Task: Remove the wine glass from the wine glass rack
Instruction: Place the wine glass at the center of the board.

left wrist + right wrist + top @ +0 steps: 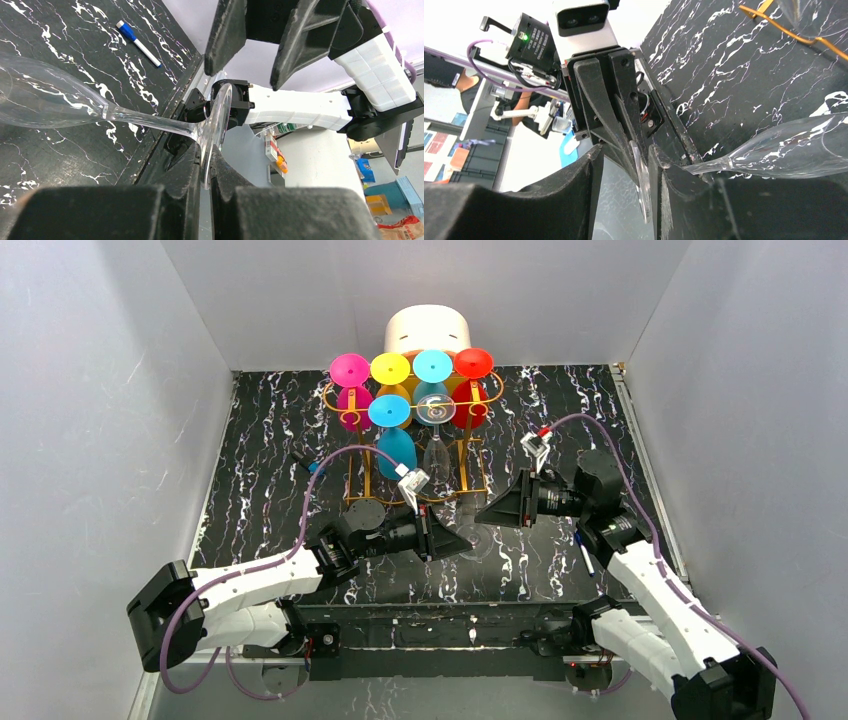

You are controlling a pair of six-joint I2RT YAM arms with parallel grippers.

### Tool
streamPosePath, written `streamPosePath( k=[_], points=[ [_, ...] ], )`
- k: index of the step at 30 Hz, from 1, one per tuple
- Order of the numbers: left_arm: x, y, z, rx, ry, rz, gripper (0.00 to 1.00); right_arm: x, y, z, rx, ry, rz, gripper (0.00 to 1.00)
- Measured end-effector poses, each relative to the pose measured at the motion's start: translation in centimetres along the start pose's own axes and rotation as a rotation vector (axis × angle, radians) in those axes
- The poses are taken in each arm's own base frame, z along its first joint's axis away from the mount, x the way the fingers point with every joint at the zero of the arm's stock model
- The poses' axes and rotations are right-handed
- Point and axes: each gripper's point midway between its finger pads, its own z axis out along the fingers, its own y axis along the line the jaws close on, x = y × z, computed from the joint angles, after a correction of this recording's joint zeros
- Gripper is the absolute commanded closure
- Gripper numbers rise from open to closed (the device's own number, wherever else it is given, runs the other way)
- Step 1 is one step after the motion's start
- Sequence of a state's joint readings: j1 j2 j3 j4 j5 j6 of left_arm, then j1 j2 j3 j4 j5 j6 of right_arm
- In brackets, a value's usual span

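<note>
Black matte fingers (185,172) of the left end effector (206,161) fill the bottom of its own wrist view. They are clenched on the rim of the flat foot of the wine glass (47,95), a sensible hold, since that thin disc is the part narrow enough to pinch. From there the clear, smooth stem runs downward. The tapered bowl hangs upside down over the black, white-veined surface (265,440), just in front of the wine glass rack (365,478). The rack's orange-gold wire rails carry bright coloured glasses hung upside down by their feet. Opposite, the right end effector (626,156) straddles the same foot with its wedge-shaped fingers parted but closing. I judge that the glass rests on the left grip alone. Farther right, a blue-capped pen (586,560) lies on the surface.
</note>
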State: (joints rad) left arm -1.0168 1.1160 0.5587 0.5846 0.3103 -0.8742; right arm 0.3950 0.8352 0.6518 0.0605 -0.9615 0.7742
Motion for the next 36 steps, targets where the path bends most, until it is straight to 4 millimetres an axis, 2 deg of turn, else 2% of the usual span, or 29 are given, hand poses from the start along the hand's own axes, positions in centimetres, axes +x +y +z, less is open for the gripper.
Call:
streamPosePath(
  k=[3, 4, 7, 8, 10, 12, 14, 15, 16, 22, 24, 25, 29, 31, 36],
  points=[
    [0.0, 0.0, 0.0, -0.001, -0.002, 0.0, 1.0, 0.5, -0.1, 0.1, -0.007, 0.056, 0.013, 0.59],
    [-0.1, 0.0, 0.0, -0.002, -0.004, 0.001, 1.0, 0.5, -0.2, 0.1, -0.006, 0.074, 0.014, 0.61],
    [-0.1, 0.1, 0.0, -0.003, -0.006, 0.003, 1.0, 0.8, -0.3, 0.2, -0.002, 0.115, 0.017, 0.77],
    [-0.1, 0.1, 0.0, -0.004, -0.007, 0.004, 1.0, 1.0, -0.5, 0.2, 0.0, 0.124, 0.015, 0.78],
    [-0.2, 0.0, 0.0, -0.001, -0.008, 0.005, 1.0, 1.3, -0.7, 0.1, 0.006, 0.134, 0.022, 0.68],
    [-0.2, -0.1, 0.0, 0.001, -0.009, 0.006, 1.0, 1.6, -0.7, 0.0, 0.003, 0.148, 0.031, 0.64],
    [-0.3, -0.1, 0.0, 0.001, -0.015, 0.006, 1.0, 1.8, -0.5, 0.0, -0.008, 0.158, 0.032, 0.86],
    [-0.4, -0.2, 0.0, 0.002, -0.017, 0.007, 1.0, 1.8, -0.4, 0.0, -0.015, 0.16, 0.027, 0.94],
    [-0.5, -0.4, -0.1, 0.011, -0.02, 0.007, 1.0, 1.8, -0.3, 0.0, -0.02, 0.159, 0.021, 0.98],
    [-1.5, -1.5, -0.5, 0.03, -0.064, -0.022, 1.0, 0.6, 0.7, 0.6, -0.047, 0.14, -0.07, 0.99],
    [-2.0, -1.7, -0.6, 0.034, -0.083, -0.021, 0.86, 0.1, 0.9, 0.7, -0.044, 0.13, -0.096, 0.99],
    [-2.2, -1.8, -0.7, 0.037, -0.092, -0.02, 0.83, -0.1, 1.1, 0.7, -0.042, 0.125, -0.107, 0.99],
    [-2.4, -2.0, -0.7, 0.043, -0.104, -0.011, 0.58, -0.5, 0.7, 1.0, -0.006, 0.104, -0.086, 0.99],
    [-2.4, -2.0, -0.7, 0.047, -0.106, -0.01, 0.55, -0.6, 0.5, 1.1, 0.015, 0.09, -0.076, 0.99],
    [-2.5, -2.2, -0.7, 0.051, -0.107, -0.022, 0.61, -1.0, 0.4, 0.9, 0.053, 0.031, -0.089, 0.99]
  ],
)
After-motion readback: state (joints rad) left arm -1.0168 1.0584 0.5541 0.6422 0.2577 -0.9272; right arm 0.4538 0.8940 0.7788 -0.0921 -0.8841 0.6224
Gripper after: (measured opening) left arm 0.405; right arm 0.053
